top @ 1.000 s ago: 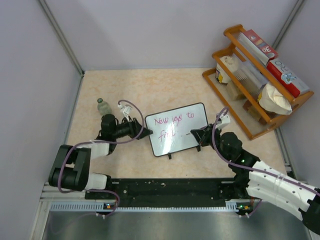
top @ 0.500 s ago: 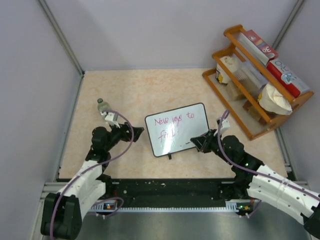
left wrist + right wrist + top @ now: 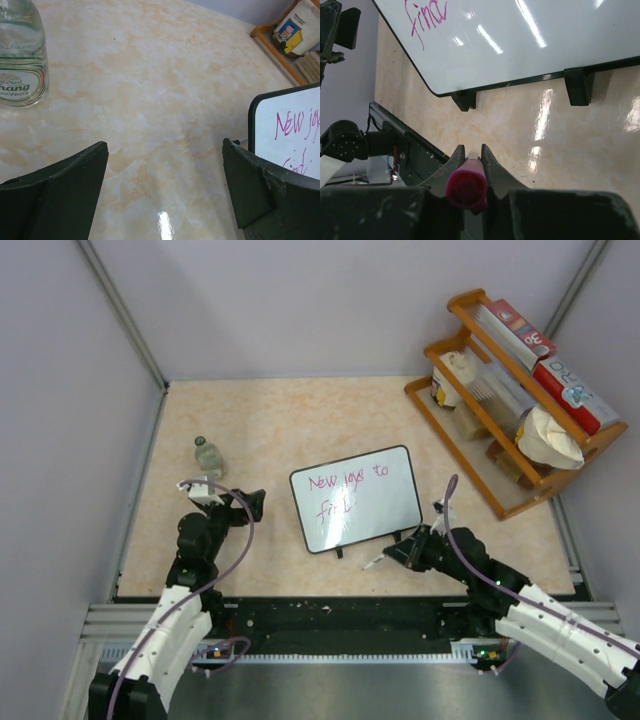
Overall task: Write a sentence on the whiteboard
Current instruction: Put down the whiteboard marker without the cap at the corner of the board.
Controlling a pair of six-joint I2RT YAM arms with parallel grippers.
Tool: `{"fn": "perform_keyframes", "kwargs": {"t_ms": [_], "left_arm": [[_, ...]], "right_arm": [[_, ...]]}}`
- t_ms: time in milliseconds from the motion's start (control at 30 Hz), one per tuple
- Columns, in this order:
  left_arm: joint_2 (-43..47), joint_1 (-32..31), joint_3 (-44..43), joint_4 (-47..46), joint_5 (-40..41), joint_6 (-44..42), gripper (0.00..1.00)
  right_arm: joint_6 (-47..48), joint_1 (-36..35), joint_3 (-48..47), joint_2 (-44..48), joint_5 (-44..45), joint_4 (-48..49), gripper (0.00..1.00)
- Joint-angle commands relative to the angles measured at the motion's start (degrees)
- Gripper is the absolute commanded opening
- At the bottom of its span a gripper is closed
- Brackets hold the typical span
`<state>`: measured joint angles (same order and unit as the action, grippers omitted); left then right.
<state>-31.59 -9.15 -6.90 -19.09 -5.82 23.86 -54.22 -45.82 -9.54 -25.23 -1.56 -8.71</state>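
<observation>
Top external view: whiteboard bearing the pink sentence mid-frame; right jaws just below it pinch a pink marker; left jaws spread at its left

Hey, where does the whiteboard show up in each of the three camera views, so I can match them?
Top view: whiteboard near the centre.
Left wrist: whiteboard at the right edge, cut off.
Right wrist: whiteboard across the top.
Shared landmark: its pink writing, seen in all three.
</observation>
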Motion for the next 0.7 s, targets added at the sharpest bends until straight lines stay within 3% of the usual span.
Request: {"fn": "perform_keyframes", "kwargs": {"t_ms": [0,367,433,533,667], "left_arm": [[-0.48,0.18,0.04,-2.00,1.52,-0.13,0.99],[-4.44,0.18,-1.10,-2.88,-1.73,-0.48,0.99],[-4.70,0.18,-1.10,-3.32,-2.08,-0.48,0.99],[-5.14,0.18,-1.28,-3.41,-2.79,-0.57,0.99],[-5.49,0.18,-1.28,-3.58,-3.31,-0.57,0.99]], "right_arm": [[-4.93,0.56,1.36,1.24,-2.13,-1.49,0.00],[-13.10,0.56,5.32,0.98,-0.90,-1.75,0.01],[-13.55,0.56,5.67,0.98,-1.07,-1.66,0.09],[-14.07,0.56,6.02,1.41,-0.73,-2.10,0.33],[-14.43,0.56,5.50,2.64,-0.02,-2.71,0.56]]}}
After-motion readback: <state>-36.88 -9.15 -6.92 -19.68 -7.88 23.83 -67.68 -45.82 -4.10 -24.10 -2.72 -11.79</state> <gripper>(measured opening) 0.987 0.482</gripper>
